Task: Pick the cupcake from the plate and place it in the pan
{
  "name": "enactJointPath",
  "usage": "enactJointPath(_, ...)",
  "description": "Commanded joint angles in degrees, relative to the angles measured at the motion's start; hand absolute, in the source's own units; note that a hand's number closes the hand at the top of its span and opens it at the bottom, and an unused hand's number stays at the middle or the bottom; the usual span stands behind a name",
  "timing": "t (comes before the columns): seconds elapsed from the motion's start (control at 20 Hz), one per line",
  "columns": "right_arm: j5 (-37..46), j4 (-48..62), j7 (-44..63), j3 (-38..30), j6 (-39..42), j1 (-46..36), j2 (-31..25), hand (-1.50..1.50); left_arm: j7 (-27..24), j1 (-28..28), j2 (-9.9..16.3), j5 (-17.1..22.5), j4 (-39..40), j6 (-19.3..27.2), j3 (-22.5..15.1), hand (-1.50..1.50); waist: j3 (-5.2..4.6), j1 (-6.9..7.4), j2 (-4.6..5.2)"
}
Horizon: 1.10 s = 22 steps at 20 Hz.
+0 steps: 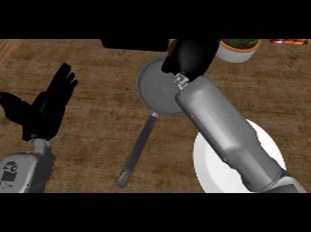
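From my head view, looking steeply down, I'm stretching my right hand [190,56] across the far rim of the round grey metal pan [159,90], its long handle trailing back toward me over the brown wooden counter [97,127]. My fingers are curling downward and bunching together, likely because they're wrapping the cupcake, but the hand is hiding it, so I cannot tell for certain; I'm judging it's inside my grip since the round white plate [208,167] beneath my forearm is showing no cupcake on its visible part. I'm carrying high so the release should fall inside the pan, not on its edge. My left hand [41,111] is resting at the left, fingers straight and spread, thumb out, out of the way. Beyond the pan, a white pot with green leaves [238,50] is sitting close, so I'm minding that.
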Motion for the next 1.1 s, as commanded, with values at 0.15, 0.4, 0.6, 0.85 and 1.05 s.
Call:
enactJointPath(0.15, -5.95, 13.15, -0.18, -1.09, -17.84, 0.2, 0.59, 1.5, 0.96, 0.64, 0.48, 1.18, -0.77, -0.85, 0.91, 0.0, 0.05, -0.5, 0.18)
enactJointPath(0.4, -8.54, 22.09, 1.22, -0.74, -20.87, 1.02, 0.6, 1.5, 0.76, 0.05, 0.79, 0.44, -1.38, -1.15, 0.37, 0.0, 0.05, 0.63, 0.39)
enactJointPath(0.6, -12.94, 21.16, 2.69, -7.22, -26.4, 3.44, 0.6, -1.5, -0.03, 1.22, -0.97, -1.01, -1.7, 0.43, -0.99, 0.0, 0.13, -0.21, 0.18)
enactJointPath(0.85, -21.31, 25.93, -4.37, -6.8, -32.7, 2.65, 0.6, -1.5, -0.27, -0.42, -0.68, -0.52, 0.57, -0.29, -0.24, 0.0, 0.12, 0.45, 0.42)
enactJointPath(1.05, -22.09, 22.32, -9.77, -5.24, -41.92, 5.96, 0.6, -1.5, -0.88, 1.41, 1.53, 1.61, 0.14, -1.65, 3.13, 0.0, 0.09, -1.47, -0.31)
